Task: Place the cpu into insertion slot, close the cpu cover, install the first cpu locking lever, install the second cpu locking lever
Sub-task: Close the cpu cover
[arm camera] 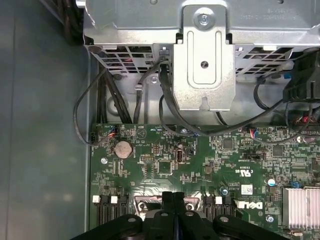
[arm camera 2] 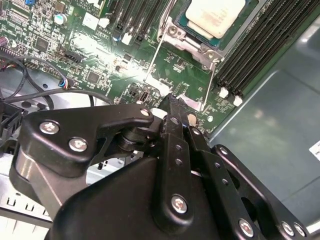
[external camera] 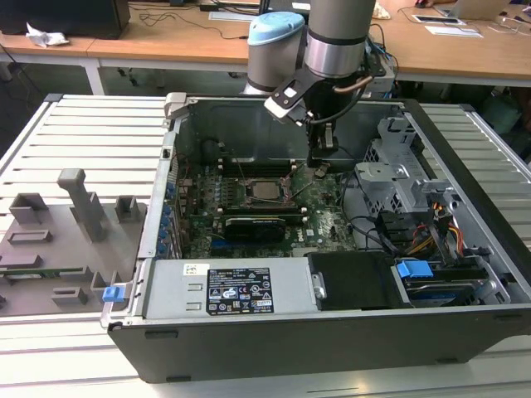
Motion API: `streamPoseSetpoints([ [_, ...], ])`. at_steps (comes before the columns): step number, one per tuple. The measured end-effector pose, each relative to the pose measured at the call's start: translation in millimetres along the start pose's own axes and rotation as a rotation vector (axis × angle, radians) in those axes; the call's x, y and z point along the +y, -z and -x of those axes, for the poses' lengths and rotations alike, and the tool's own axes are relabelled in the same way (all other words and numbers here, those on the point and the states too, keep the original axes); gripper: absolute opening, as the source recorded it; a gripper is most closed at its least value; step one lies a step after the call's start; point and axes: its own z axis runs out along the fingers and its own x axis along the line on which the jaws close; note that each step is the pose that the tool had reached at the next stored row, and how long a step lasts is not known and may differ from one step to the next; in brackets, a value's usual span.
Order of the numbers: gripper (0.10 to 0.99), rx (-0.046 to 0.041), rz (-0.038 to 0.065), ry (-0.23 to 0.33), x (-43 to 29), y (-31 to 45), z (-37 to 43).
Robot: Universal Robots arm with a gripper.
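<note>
The cpu (external camera: pixel 267 190) (arm camera 2: pixel 216 14), silver-topped, lies in the insertion slot (external camera: pixel 246 189) on the green board. The cpu cover (arm camera 2: pixel 186 41), a dark-silver frame, lies down around the chip. Two thin wire levers (arm camera 2: pixel 154 57) (arm camera 2: pixel 212 82) run from the socket's corner toward my fingertips. My gripper (external camera: pixel 322 168) (arm camera 2: pixel 172 100) (arm camera: pixel 174 196) hangs just over the board on the exterior view's right of the socket. Its black fingers (arm camera: pixel 167 212) are pressed together, with nothing visible between them, and the tip sits beside the levers' free ends.
A long black expansion card (external camera: pixel 257 222) lies in front of the socket. Memory slots (arm camera 2: pixel 255 55) flank the chip. A metal drive cage (external camera: pixel 398 178) (arm camera: pixel 205 60) and loose cables (external camera: pixel 373 232) fill the case's right part. The power supply (external camera: pixel 224 290) is in front, and a grey fixture tray (external camera: pixel 66 232) sits outside.
</note>
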Motion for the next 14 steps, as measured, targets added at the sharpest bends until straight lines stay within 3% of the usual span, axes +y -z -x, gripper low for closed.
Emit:
streamPoseSetpoints([
  [8, 0.106, -0.0005, 0.000, 0.000, 1.9, -1.7, 0.1],
  [14, 0.106, -0.0020, -0.004, 0.002, 12.0, -4.2, -0.2],
])
